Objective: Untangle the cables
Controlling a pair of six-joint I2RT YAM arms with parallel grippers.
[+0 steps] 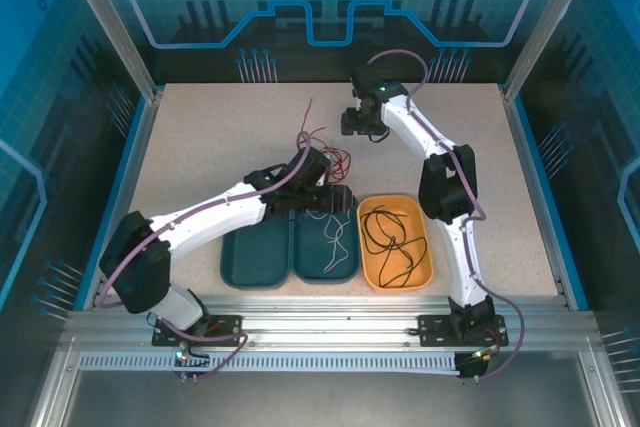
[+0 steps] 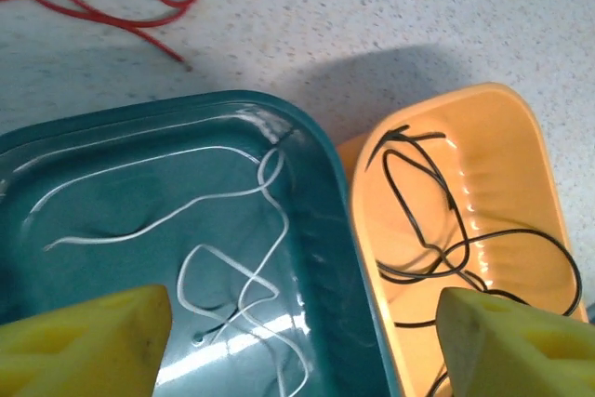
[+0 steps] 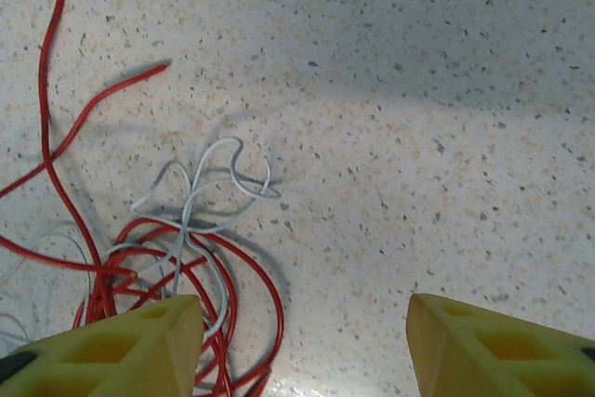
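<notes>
The left end effector [image 2: 296, 346] is spread wide, its two yellow fingers [image 2: 88, 341] well apart with nothing gripped between them. It hangs over the seam where the teal tray [image 2: 325, 165] meets the orange tray [image 2: 521, 165]: one finger is above the teal side, the other above the orange side. A white cable [image 2: 263, 186] lies in loose loops on the teal tray's floor, and a black cable [image 2: 483, 239] is coiled inside the orange tray. The two trays sit just beside each other. Beyond the teal tray's far rim, red cable [image 2: 153, 44] rests on the speckled bench [image 2: 418, 16].

The right end effector [image 3: 307, 346] is likewise wide open and holds nothing. It hovers over the bench, and its fingers do not touch the surface. Its left finger [image 3: 121, 346] is above a tangle in which red strands [image 3: 44, 90] and a pale grey-white strand [image 3: 200, 188] cross and loop through one another; the bench under its other finger is bare.

From above, this tangle [image 1: 322, 145] lies near mid-bench, between the two end effectors, with the left arm's wrist [image 1: 312, 169] partly covering its near side. A second teal tray [image 1: 250, 247] sits to the left of the first.
</notes>
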